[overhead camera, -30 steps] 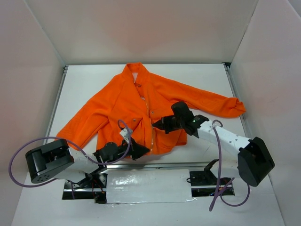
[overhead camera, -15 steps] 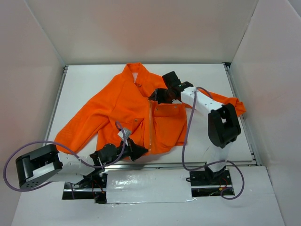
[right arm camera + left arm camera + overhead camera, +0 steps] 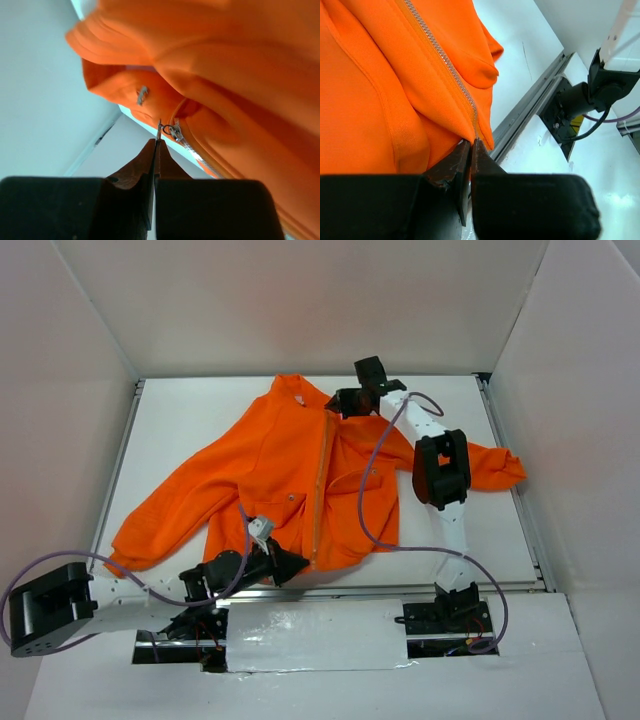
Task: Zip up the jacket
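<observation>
**Jacket zipper: pull run up to the collar**

**Change:** Within the last second the right claw point(image 3: 156, 142) has gone from low on the jacket point(image 3: 270, 465) front, toward the near edge of the counter point(image 3: 190, 410), up to the collar point(image 3: 295, 390) by the far edge. The front panels, earlier lying open above the claw, now meet along one closed zipper point(image 3: 320, 490) line. Judged: the zipping is done or all but done.

**Right claw:** Clamped tight, tips pinching the small metal zipper pull point(image 3: 160, 130) just under the collar.

**Left claw** point(image 3: 470, 147): Clamped tight on the hem point(image 3: 345, 555) at the zipper's foot, by the near edge.

**Jacket:** Orange, spread mid-counter, collar toward the far edge, one sleeve reaching the right edge, the other running toward the near left corner.
</observation>
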